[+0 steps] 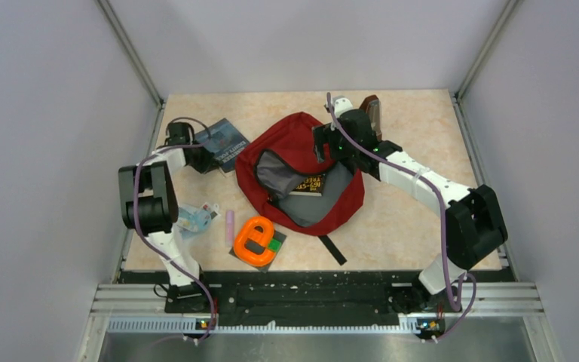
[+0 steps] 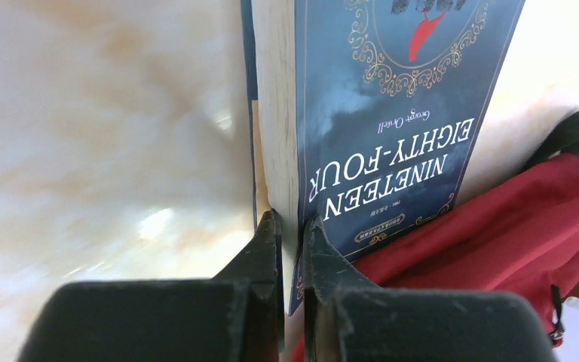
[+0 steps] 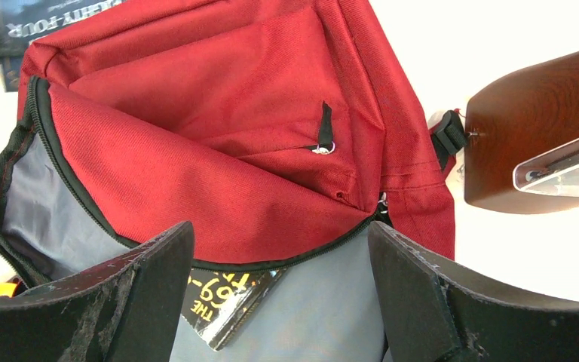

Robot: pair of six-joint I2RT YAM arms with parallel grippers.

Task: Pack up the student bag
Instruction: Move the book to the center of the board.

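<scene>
The student bag lies in the middle of the table, dark red, its main zip open on grey lining. A black book with yellow lettering sits inside the opening and also shows in the right wrist view. My right gripper is open and empty just above the bag's opening, over the bag's red flap. My left gripper is shut on the edge of a blue book, "Nineteen Eighty-Four", left of the bag. In the left wrist view the gripper pinches the book, with the bag just beyond.
A brown metronome stands behind the bag, close to the right arm, and shows in the right wrist view. Near the front lie an orange object on a dark pad, a pink tube, a clear blue packet and the bag's black strap.
</scene>
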